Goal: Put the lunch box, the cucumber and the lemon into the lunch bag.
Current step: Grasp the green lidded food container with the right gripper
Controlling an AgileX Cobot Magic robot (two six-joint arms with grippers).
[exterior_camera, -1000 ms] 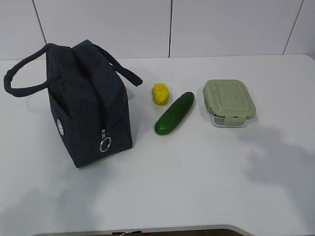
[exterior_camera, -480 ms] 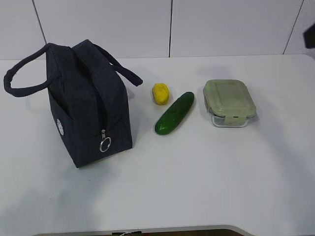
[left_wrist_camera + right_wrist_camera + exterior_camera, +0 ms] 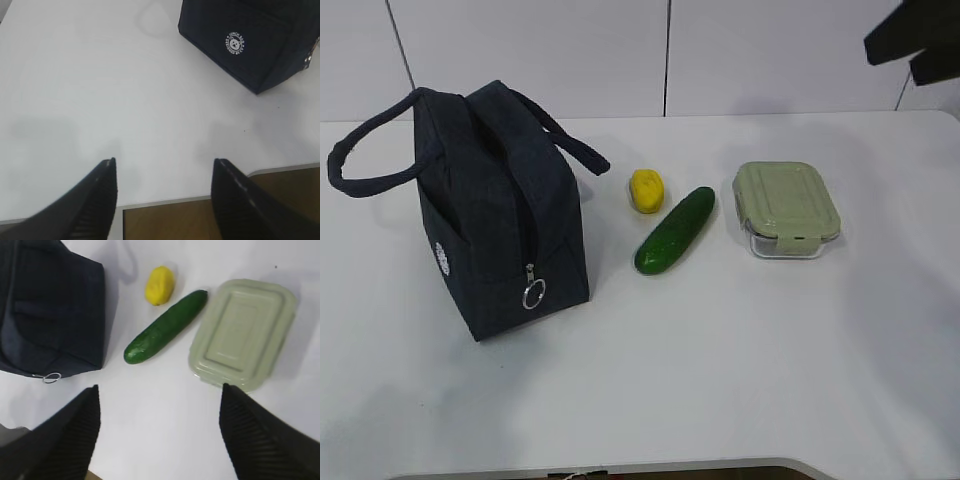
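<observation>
The navy lunch bag [image 3: 495,215] stands on the left of the white table, zipper open, its ring pull [image 3: 533,293] hanging at the front. To its right lie the yellow lemon [image 3: 648,190], the dark green cucumber [image 3: 675,230] and the lunch box [image 3: 786,208] with its sage-green lid. My right gripper [image 3: 159,392] is open high above the table, with the cucumber [image 3: 165,326], lemon [image 3: 160,285], lunch box [image 3: 242,333] and bag [image 3: 50,310] below it. Only a dark part of that arm [image 3: 920,35] shows at top right. My left gripper [image 3: 164,165] is open over the table's front edge, empty, the bag [image 3: 252,40] ahead.
The table's front edge [image 3: 165,202] runs just under the left fingertips, with brown floor beyond it. A white tiled wall [image 3: 670,55] stands behind the table. Bare tabletop [image 3: 720,380] lies in front of the objects.
The right arm has come into the exterior view at the top right corner, moving inward. The bag, lemon, cucumber and lunch box have not moved.
</observation>
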